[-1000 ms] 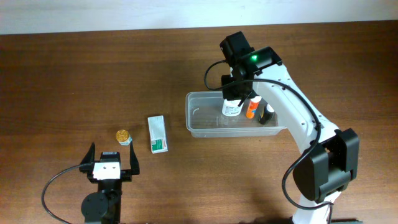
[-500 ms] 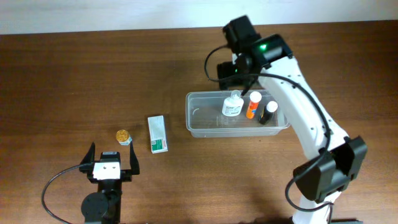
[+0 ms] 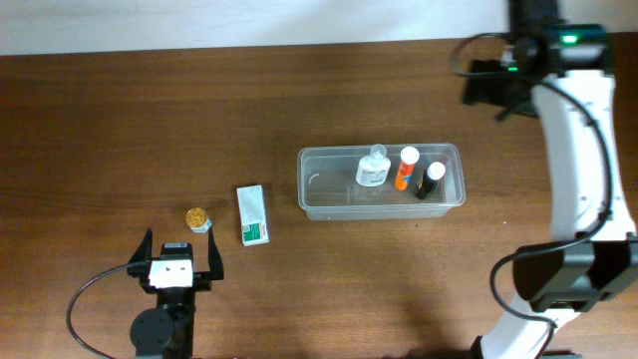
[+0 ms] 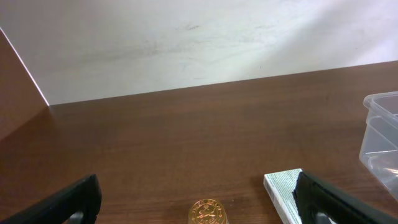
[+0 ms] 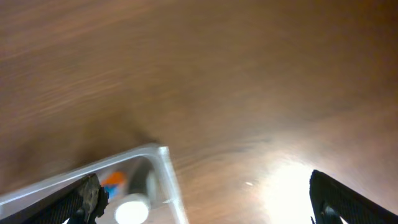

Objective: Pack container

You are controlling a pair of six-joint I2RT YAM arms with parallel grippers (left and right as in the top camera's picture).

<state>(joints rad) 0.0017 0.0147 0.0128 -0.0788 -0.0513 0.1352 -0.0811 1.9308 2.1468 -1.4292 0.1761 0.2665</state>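
Clear container (image 3: 324, 189) right of centre on table (image 3: 100, 130), holding white bottle (image 3: 372, 172), orange bottle (image 3: 404, 172), black bottle (image 3: 429, 181) side by side, left claw (image 3: 180, 244) spread wide, empty, right claw (image 5: 204, 180) spread wide, empty

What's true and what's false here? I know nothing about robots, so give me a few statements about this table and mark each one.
Three bottles stand inside the container. True.
The green-and-white box lies in the container. False: it lies on the table, left of the container.
The right gripper holds a bottle. False: it is open and empty, away from the container.
The left gripper is open. True.
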